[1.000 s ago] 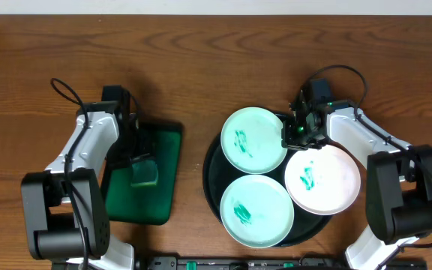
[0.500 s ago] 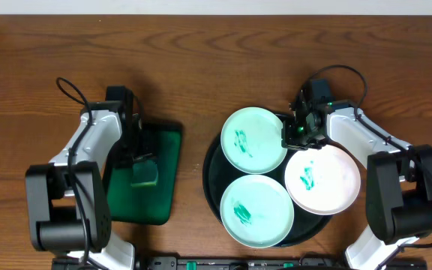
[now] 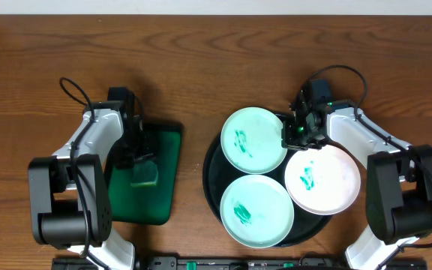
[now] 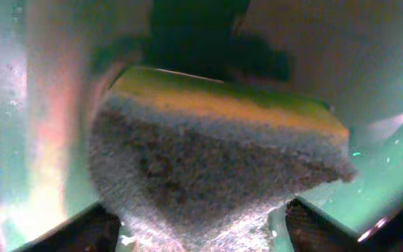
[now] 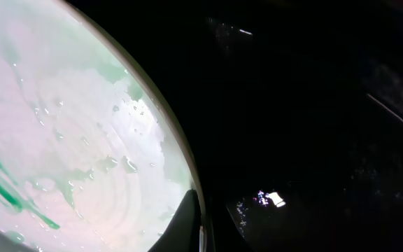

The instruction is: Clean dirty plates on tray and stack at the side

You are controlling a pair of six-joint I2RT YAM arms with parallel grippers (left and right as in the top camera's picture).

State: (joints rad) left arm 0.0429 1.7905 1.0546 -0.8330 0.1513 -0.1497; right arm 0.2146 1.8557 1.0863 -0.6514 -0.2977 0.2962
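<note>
**Item 1: dirty plates, three.** Small, round, white, shallow-rimmed, all on the tray (image 3: 208,176) at the right of the counter (image 3: 201,52).
- Far plate (image 3: 253,140): greenish tint, teal smear left of centre.
- Near plate (image 3: 257,210): same tint, with a teal smear at centre. Its far edge sits just beside the far plate.
- Right-hand plate (image 3: 322,180): pinker white, with a short teal smear left of centre. It reaches out past the tray's right rim. The right wrist view shows the far plate's surface (image 5: 68,140) wet and beaded with droplets, with pale green film and darker teal streaks at lower left.

**Item 2: tray.** Large, round, black and glossy. It is mostly covered by the plates and shows only as dark crescents between and around them.

**Item 3: right claw (image 3: 297,135).** It sits where the far and right-hand plates meet and hides that junction from above. The claw is pressed together on the far plate's rim. One finger (image 5: 186,218) lies against the rim edge.

**Item 4: green tray (image 3: 167,150).** Rectangular with a dark rim, on the left of the counter, well apart from the black tray.

**Item 5: sponge (image 3: 146,175).** It lies on the green tray, with a yellow-green top layer over a coarse grey scouring face (image 4: 208,168).

**Item 6: left claw (image 3: 139,159).** It is directly over the sponge and spread wide, with a dark finger (image 4: 61,231) on either side. Whether the pads touch the sponge cannot be told.

**Item 7: black cables.** One loops above each arm.
</note>
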